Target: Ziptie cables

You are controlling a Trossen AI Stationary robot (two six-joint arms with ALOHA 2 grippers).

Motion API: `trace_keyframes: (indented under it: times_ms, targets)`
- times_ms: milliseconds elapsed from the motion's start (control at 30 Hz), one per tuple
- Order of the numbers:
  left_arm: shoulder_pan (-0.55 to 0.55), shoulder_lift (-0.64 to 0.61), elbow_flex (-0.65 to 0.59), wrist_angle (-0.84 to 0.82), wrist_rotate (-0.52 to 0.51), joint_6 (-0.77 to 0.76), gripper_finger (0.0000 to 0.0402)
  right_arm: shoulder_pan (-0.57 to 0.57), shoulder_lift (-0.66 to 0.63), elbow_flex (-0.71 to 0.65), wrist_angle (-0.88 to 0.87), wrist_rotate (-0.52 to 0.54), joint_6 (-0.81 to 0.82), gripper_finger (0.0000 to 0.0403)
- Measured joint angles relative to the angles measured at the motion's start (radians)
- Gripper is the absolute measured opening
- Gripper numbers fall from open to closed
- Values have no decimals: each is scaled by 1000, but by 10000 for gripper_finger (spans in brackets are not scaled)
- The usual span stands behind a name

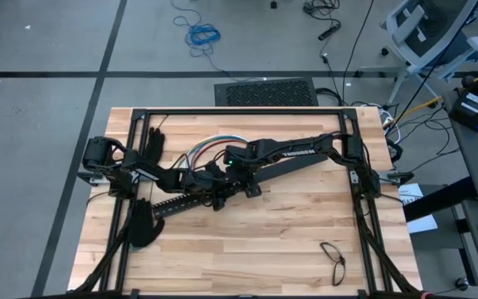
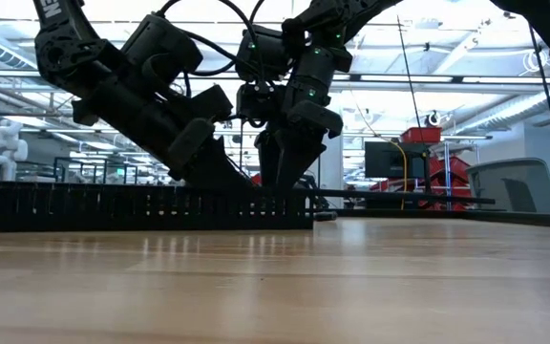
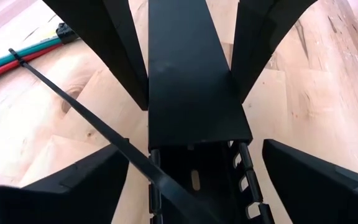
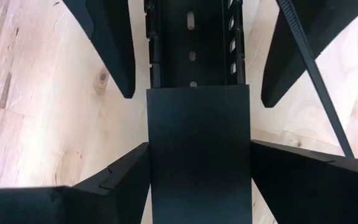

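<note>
Both arms hide the cables (image 1: 210,149) partly.

Slotted black bar (image 1: 191,202) (on table (image 1: 256,241))

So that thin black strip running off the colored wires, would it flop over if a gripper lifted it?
Probably only a little. The ziptie runs nearly straight from the cables, so it looks springy rather than limp. It seems thin and narrow, so likely very light, and easy to slip from a grip.

Light wood plank tabletop (image 1: 264,249). Lying on it: black slotted bar (image 1: 177,205), black gloves (image 1: 142,224), coloured cables (image 1: 210,149), eyeglasses (image 1: 334,259).
</note>
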State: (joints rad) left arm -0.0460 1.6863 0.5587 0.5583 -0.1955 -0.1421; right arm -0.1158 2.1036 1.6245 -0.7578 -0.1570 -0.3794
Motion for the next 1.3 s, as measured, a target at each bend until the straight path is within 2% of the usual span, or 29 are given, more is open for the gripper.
trace_keyframes:
  times_ms: [400,567,667,833,1300]
  targets:
    - [-17,-58,0,1,-20,127,370,0,14,5,-37,12,-4,244]
    - [-24,-95,0,-4,-21,124,370,0,15,5,-36,17,-3,244]
    - [-38,-109,0,-35,-21,92,370,0,16,5,-37,21,-3,244]
    - [-73,-111,0,-156,-21,-60,370,0,17,3,-36,24,-3,244]
    - [-87,-111,0,-167,-24,-62,370,0,19,2,-33,27,-2,244]
